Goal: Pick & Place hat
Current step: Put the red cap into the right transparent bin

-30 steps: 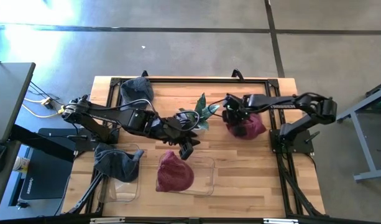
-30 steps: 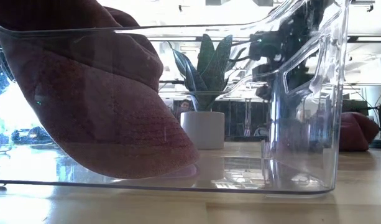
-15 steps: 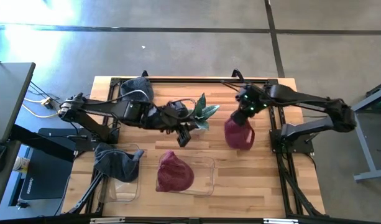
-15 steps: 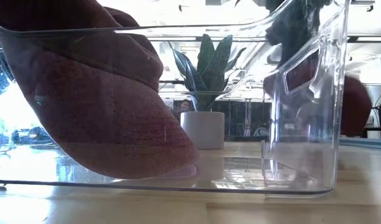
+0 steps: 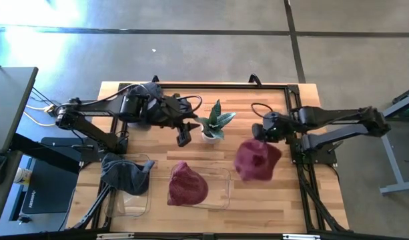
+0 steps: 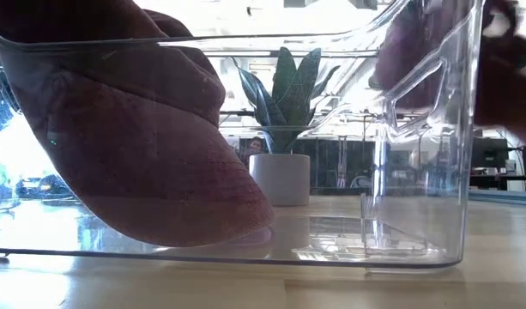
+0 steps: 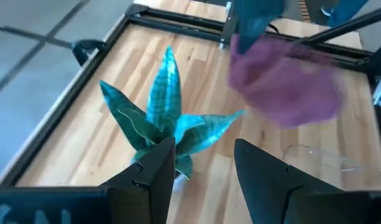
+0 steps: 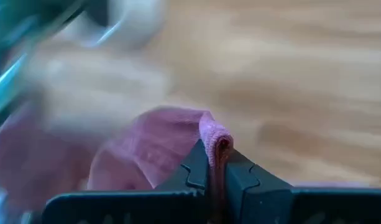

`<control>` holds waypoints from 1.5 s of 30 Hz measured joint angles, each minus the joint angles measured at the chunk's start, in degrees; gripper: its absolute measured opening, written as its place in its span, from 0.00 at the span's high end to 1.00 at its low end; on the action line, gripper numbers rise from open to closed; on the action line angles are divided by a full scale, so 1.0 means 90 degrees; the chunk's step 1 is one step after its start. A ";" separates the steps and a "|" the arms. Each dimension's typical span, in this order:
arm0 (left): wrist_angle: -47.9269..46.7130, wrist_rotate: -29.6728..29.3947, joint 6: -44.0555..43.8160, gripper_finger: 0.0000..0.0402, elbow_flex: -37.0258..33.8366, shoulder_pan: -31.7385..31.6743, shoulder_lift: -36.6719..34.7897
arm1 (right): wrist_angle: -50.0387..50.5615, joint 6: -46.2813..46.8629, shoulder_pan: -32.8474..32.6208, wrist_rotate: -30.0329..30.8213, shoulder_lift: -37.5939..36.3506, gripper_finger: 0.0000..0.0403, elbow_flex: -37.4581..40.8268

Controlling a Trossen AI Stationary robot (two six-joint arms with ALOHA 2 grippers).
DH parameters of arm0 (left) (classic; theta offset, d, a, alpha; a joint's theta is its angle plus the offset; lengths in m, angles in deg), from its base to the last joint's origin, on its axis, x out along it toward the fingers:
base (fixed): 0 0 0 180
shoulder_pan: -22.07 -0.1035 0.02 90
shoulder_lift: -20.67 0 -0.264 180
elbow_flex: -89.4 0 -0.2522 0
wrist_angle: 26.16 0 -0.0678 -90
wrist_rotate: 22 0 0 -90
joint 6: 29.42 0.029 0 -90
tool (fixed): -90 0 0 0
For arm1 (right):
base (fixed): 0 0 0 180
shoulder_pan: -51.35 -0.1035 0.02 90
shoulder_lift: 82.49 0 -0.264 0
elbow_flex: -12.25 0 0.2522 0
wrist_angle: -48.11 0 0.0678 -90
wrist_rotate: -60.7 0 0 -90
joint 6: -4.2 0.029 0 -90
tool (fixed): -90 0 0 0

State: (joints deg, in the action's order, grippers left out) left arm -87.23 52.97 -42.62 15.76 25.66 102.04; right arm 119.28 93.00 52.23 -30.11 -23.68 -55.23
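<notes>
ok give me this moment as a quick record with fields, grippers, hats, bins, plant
right gripper: shut on the edge of a maroon fabric hat, hanging above the table's right side
left gripper: open, empty, beside the potted green plant
clear plastic bin: holds a second maroon hat
smaller clear bin: dark grey hat draped over it
back left of table: another dark grey hat
wooden table: carried hat not yet over the bin
</notes>
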 joint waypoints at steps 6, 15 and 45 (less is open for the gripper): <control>0.0036 0.0287 0.0608 0.60 0.0000 -0.0070 -0.0028 | -0.0344 0.1555 0.0308 0.0979 0.0005 0.95 0.1406; 0.0044 0.0696 0.0734 0.60 -0.0005 -0.0068 -0.0028 | -0.1366 0.1175 0.0797 0.1451 -0.0212 0.68 0.2260; 0.0091 0.0179 -0.1696 0.60 -0.0017 -0.0068 0.0081 | -0.0795 -0.8863 0.1529 -0.0618 0.3016 0.67 0.0868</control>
State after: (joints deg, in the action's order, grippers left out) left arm -86.41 54.58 -57.89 15.60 25.05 102.77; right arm 112.13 13.24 65.99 -35.67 3.46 -47.42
